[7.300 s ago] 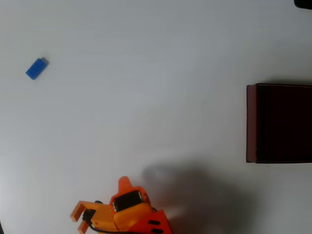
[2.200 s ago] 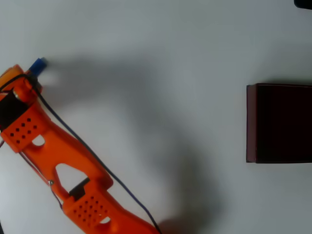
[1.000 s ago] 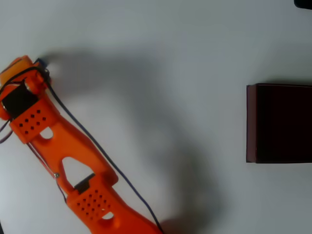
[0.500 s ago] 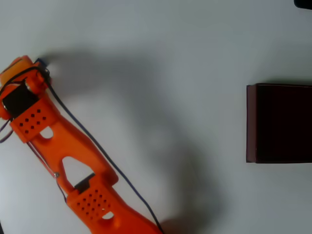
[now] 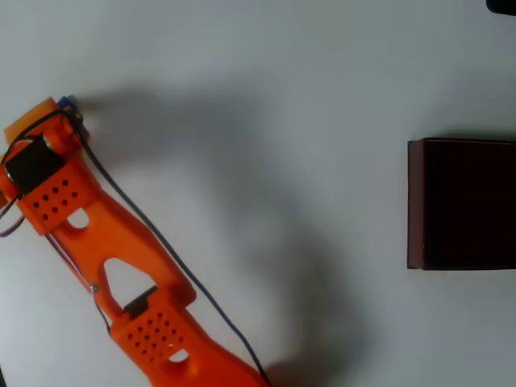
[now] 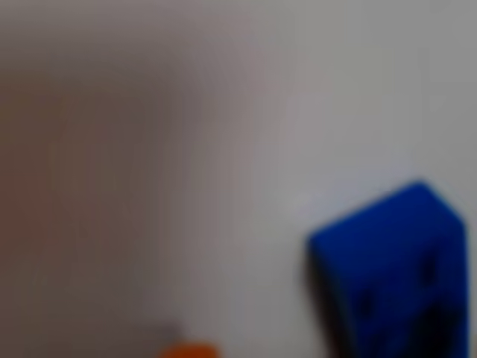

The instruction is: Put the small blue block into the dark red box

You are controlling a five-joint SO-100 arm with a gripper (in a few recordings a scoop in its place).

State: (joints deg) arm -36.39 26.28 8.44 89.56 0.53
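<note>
The small blue block [image 5: 67, 102] shows in the overhead view as a sliver at the far upper left, mostly hidden under the orange arm's head. My gripper [image 5: 48, 114] sits right over it, its fingers hidden beneath the wrist, so open or shut cannot be read. In the wrist view the block [image 6: 395, 268] is very close and blurred at the lower right, with a bit of an orange fingertip [image 6: 190, 349] at the bottom edge. The dark red box [image 5: 415, 201] stands at the right edge, its dark interior open upward, far from the gripper.
The orange arm [image 5: 105, 242] runs diagonally from the bottom edge up to the upper left over a white table [image 5: 266, 81]. Its broad shadow falls across the middle. A dark object [image 5: 501, 5] pokes in at the top right corner.
Since 7.3 s ago the arm has reached from the bottom edge up to the block at the upper left. In the last half second the gripper head shifted slightly; the block stays put.
</note>
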